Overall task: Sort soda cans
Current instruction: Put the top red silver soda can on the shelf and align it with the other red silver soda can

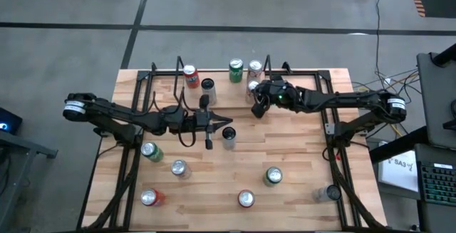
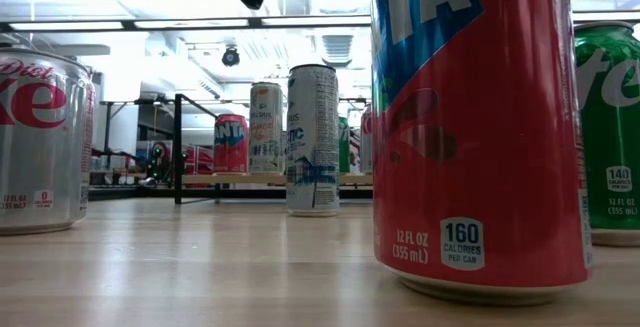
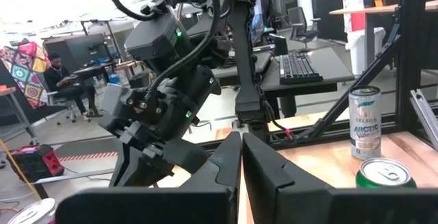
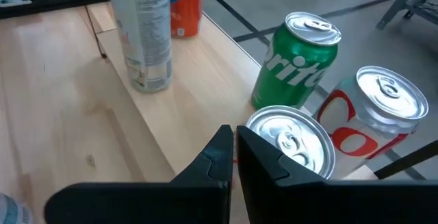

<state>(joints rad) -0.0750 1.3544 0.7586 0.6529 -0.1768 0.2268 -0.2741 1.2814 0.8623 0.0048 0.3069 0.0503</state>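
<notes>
Counter point(image 1: 299, 183) of pale wood carries the scattered soda cans point(image 1: 246, 199), several grouped at its far edge, as the left gripper point(image 1: 209, 143) hangs mid-counter and the right gripper point(image 1: 256, 110) near that far group, each with fingers pressed together, holding nothing.

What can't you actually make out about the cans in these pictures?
- Low view: the big red can is cut off by the top edge and blocks whatever stands behind it.
- High view: the cans' labels are too small to read.
- Right wrist view: the right tool covers the nearest can's side, so its brand is hidden.
- Left wrist view: the green can shows only its top.
</notes>
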